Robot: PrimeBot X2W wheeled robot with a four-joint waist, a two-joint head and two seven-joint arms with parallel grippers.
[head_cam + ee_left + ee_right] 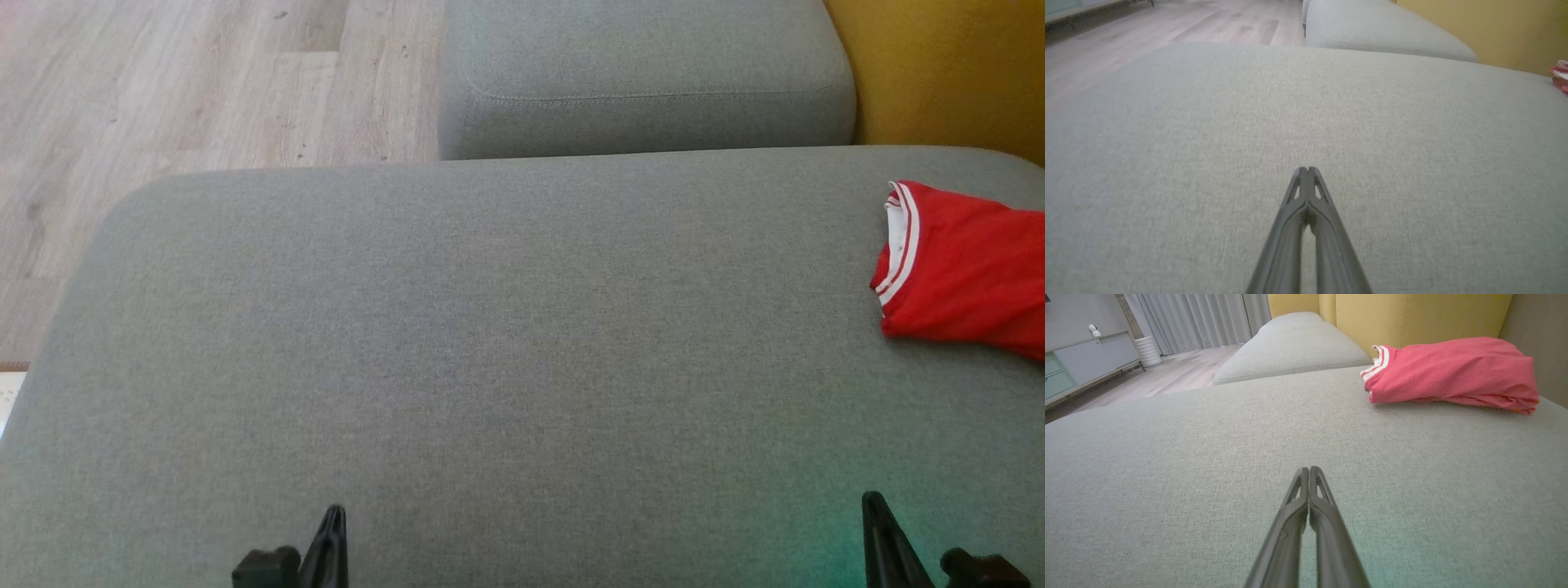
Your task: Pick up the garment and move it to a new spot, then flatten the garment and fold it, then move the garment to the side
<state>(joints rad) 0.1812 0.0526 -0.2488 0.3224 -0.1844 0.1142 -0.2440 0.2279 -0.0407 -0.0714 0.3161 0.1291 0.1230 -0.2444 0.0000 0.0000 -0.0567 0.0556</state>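
**Two hands shut, nothing held; garment at the right of the seat**

Both of my hands are over the large grey sofa seat cushion. My left hand is at the lower left of the head view, fingers pressed together at the tips. My right hand is at the lower right in the same condition. Each wrist view confirms this: the two dark fingers meet at the tips with nothing between them, and bare grey fabric lies ahead of them.

The red garment lies on the right part of the same cushion, well apart from both hands and nearer my right one. It is folded into a compact bundle. An edge with white striped trim faces the middle of the seat. In the right wrist view the bundle lies just in front of the yellow backrest; I cannot tell whether they touch. In the left wrist view a sliver of it shows at the right edge.

A second grey cushion adjoins the far side of the seat. Pale wood floor lies to the left. The right wrist view shows a low cabinet and grey curtains beyond the floor.
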